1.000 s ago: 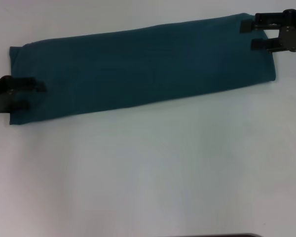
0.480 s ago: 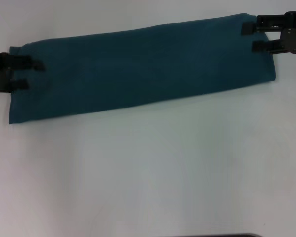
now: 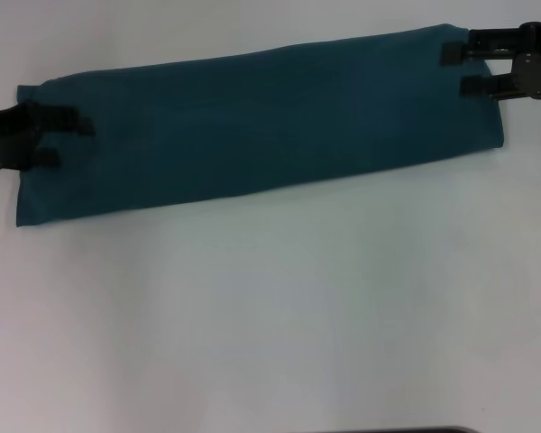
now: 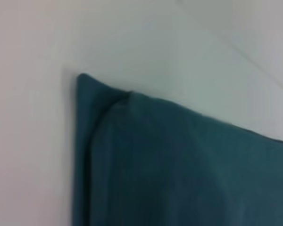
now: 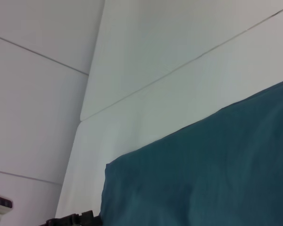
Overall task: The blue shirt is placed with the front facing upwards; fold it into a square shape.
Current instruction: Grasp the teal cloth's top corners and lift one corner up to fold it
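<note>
- the blue shirt, already folded into a long band, is lying across the far part of the white table.
- its long axis is running left to right, the right end sitting slightly farther away.
- the left gripper is hovering parted over the left end; the right gripper is doing likewise at the far right corner.
- soft, light cloth is likely sagging, so layered end corners are looking best to pinch.

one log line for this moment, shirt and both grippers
blue shirt: long folded strip on table | left gripper: open over left end | right gripper: open over right end
</note>
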Controlling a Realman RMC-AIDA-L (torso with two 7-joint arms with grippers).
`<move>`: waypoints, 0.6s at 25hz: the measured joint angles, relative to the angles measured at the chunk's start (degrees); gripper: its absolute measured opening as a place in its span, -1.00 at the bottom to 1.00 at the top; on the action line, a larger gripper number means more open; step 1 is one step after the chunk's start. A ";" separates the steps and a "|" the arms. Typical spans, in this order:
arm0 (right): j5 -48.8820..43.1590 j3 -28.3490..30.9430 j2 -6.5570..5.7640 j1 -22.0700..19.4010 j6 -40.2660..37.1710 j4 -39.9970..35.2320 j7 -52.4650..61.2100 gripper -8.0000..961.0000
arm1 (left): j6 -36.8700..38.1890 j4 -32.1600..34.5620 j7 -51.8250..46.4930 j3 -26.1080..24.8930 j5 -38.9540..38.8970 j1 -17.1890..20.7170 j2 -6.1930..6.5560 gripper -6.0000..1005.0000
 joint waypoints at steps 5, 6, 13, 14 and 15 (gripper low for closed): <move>-0.05 0.00 0.01 0.00 0.00 0.00 0.11 0.80 | -0.36 0.03 -0.23 0.10 1.19 -0.02 0.06 0.58; -0.05 0.00 0.01 0.00 0.00 0.00 0.13 0.80 | -0.42 0.04 -0.45 0.13 1.86 -0.15 0.06 0.58; -0.05 -0.14 0.01 0.04 -0.28 0.00 0.22 0.80 | 0.60 -1.53 -0.96 -0.53 1.60 -1.00 0.07 0.58; -0.05 -0.14 0.01 0.04 -0.28 0.00 0.22 0.80 | 0.58 -1.72 -1.04 -0.54 1.48 -1.15 0.07 0.58; -0.04 -0.11 0.01 0.05 -0.39 0.02 0.22 0.80 | 0.45 -1.88 -1.23 -0.50 1.44 -1.38 0.07 0.58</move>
